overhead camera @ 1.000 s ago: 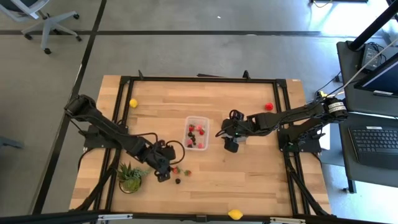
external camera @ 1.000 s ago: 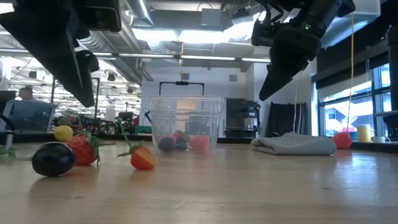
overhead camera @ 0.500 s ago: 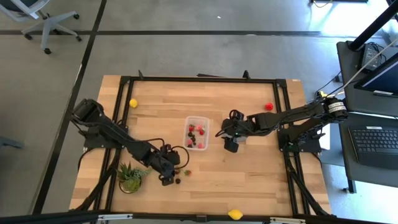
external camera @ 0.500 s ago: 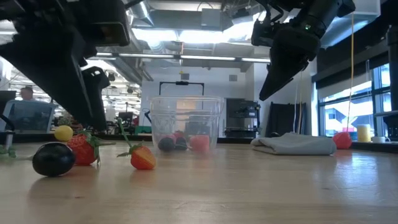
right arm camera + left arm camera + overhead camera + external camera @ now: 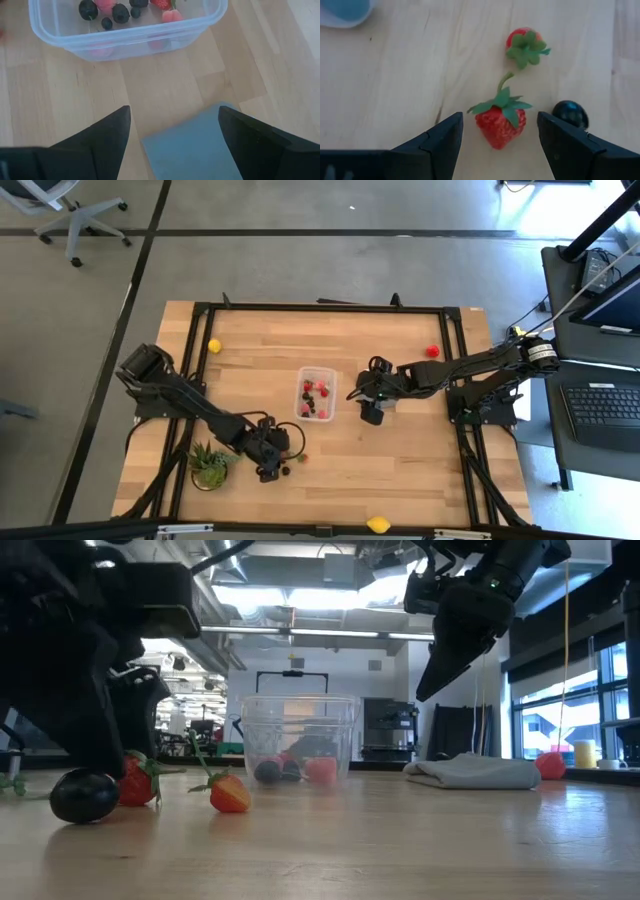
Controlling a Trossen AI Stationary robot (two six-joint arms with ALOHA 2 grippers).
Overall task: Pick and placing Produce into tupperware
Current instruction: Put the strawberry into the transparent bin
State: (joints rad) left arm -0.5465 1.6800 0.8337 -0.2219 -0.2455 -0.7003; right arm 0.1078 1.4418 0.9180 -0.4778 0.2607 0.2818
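Left gripper (image 5: pixel 497 145) has dropped lower, fingers spread around a strawberry (image 5: pixel 500 121).
Right gripper (image 5: pixel 172 135) stays parted beside the tupperware (image 5: pixel 125 35).

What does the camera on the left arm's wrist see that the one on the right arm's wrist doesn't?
Only the left wrist view shows loose fruit on the bare wood: a big strawberry lying between the open left gripper, a smaller strawberry beyond it, and a dark berry beside one finger. Only the right wrist view shows the red and dark pieces already in the clear tupperware, and a flat grey square piece between the open right gripper fingers. Both share the wooden table and their own two dark fingers.
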